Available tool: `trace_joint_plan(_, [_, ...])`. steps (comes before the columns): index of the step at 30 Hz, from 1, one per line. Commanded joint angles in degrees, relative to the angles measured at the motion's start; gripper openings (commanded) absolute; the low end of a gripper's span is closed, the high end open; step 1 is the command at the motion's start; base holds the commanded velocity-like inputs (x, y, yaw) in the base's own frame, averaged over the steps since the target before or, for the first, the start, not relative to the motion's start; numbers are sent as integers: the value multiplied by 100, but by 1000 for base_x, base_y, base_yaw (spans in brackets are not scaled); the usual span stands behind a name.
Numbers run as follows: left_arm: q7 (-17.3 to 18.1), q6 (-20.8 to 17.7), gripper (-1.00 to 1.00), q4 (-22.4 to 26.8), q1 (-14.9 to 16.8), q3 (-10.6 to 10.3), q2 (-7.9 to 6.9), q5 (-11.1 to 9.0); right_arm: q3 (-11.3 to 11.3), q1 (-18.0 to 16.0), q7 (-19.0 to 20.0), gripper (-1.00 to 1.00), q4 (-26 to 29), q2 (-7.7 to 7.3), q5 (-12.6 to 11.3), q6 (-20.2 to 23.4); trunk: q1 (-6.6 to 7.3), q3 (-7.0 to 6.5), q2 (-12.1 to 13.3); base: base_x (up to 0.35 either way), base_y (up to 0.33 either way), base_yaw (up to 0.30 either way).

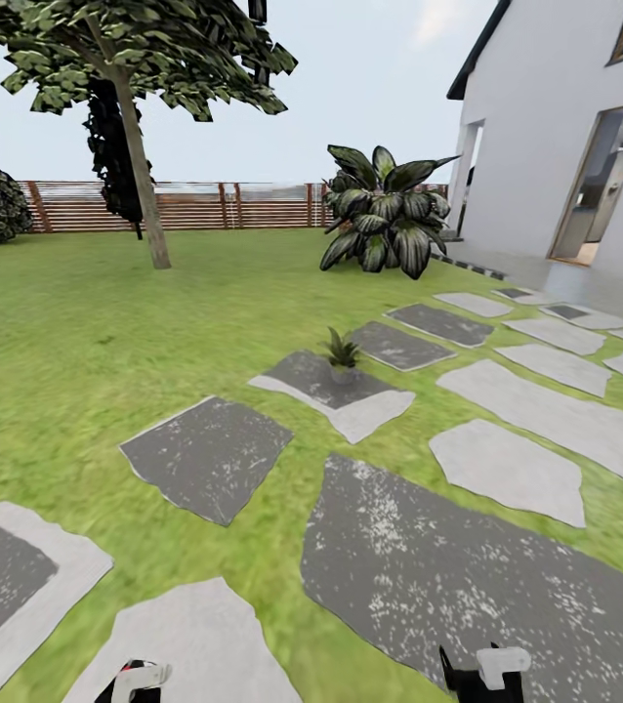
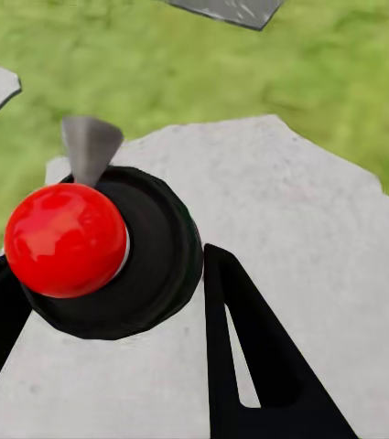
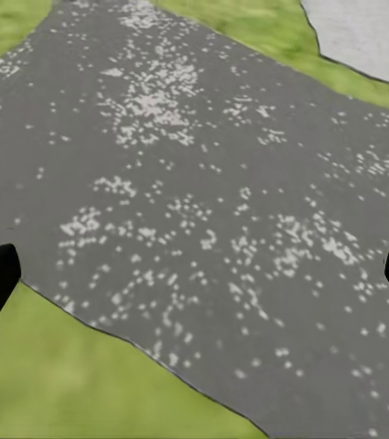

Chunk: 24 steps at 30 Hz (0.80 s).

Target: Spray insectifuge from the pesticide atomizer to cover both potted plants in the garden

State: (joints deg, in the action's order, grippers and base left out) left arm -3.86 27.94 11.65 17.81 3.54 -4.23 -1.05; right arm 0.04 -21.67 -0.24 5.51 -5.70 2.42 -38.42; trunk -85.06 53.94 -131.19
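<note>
We have the pesticide atomizer [image 2: 102,256] in our left gripper [image 2: 112,311]: in the left wrist view its dark round body with the red nozzle dot sits between the black fingers [image 2: 249,357], which close on it from both sides. At the bottom left of the head view the left gripper's white piece and the atomizer's red dot [image 1: 141,676] just peek in. Our right gripper [image 3: 194,274] hangs over a dark speckled stepping slab [image 3: 194,183] with its fingers spread wide, only the tips at the frame edges, holding nothing.

One potted plant [image 1: 342,353] shows in the middle of the head view, a small green rosette in a grey pot on a dark slab [image 1: 321,383], well apart from us across the lawn [image 1: 77,342]. We count just this one; the second is not to be told from here.

The step in hand looks like the approach. To do it well we should roll along the slabs until the rosette is near, keep the bottle steady in the clamp, then aim the nozzle down at the leaves before spraying. The big dark-leaved bush [image 1: 385,210] by the house [image 1: 565,127] is not our target.
</note>
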Motion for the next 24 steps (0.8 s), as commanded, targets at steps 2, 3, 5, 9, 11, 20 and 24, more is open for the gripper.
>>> trace_joint_plan(2, [10, 19, -100, -5, 3, 15, 1, -10, -4, -3, -3, 100, -5, -1, 25, -17, -2, 5, -2, 339, 86, 0])
trace_joint_plan(3, [9, 19, -100, -5, 3, 15, 1, -10, -4, -3, -3, 100, -6, -1, 25, -17, -2, 5, -2, 339, 86, 0])
trace_joint_plan(5, [8, 19, -100, -5, 3, 15, 1, -8, -4, -3, -3, 100, -1, -1, 24, -17, -2, 5, -2, 339, 86, 0])
trace_joint_plan(9, [8, 19, -100, -5, 3, 15, 1, -8, -4, -3, -3, 100, -4, -1, 22, -17, -2, 5, -2, 339, 86, 0])
trace_joint_plan(11, [8, 19, -100, -5, 3, 15, 1, -9, -4, -3, -3, 100, -5, -1, 23, -17, -2, 5, -2, 339, 86, 0])
trace_joint_plan(20, [10, 19, -100, -5, 3, 15, 1, -10, -4, -3, -3, 100, -5, -1, 23, -17, -2, 5, -2, 339, 86, 0])
trace_joint_plan(24, [8, 19, -100, -5, 3, 15, 1, -10, -4, -3, -3, 100, -1, -1, 22, -17, -2, 5, -2, 339, 86, 0])
